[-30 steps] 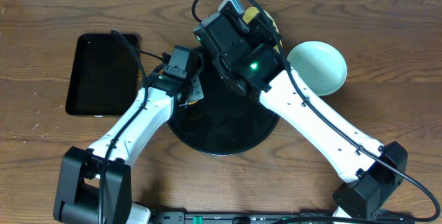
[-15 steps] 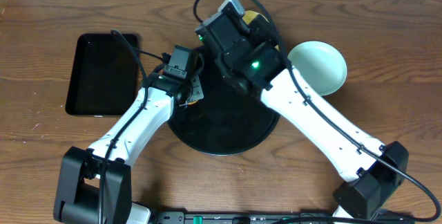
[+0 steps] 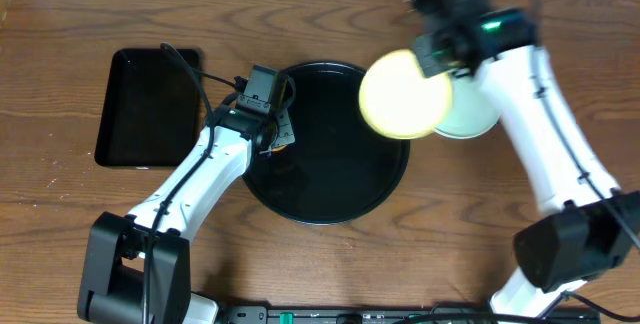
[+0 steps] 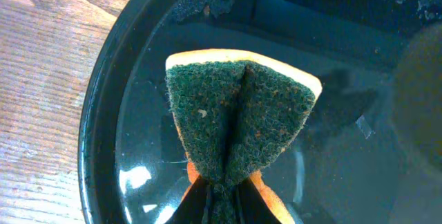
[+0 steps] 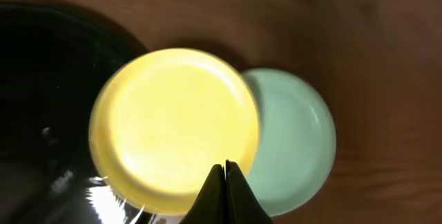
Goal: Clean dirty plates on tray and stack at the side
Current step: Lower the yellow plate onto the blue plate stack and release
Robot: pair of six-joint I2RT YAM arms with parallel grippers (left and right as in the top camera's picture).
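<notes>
The right gripper [image 5: 226, 177] is clenched on the far right rim of the yellow plate [image 5: 176, 124]. It holds the plate up over the far right edge of the round tray [image 3: 320, 199], partly above the mint plate [image 5: 300, 148]. That plate lies on the table [image 3: 480, 214] just right of the tray. The left gripper [image 4: 219, 195] pinches a green sponge [image 4: 238, 110] over the tray's left side.

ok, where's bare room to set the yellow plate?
Bare wood front-right, between the round tray and the right arm. The round tray's middle and the rectangular tray look bare. Crowded back right: right hand holds the yellow plate overlapping the mint plate. The left hand holds a sponge over the tray's left.
</notes>
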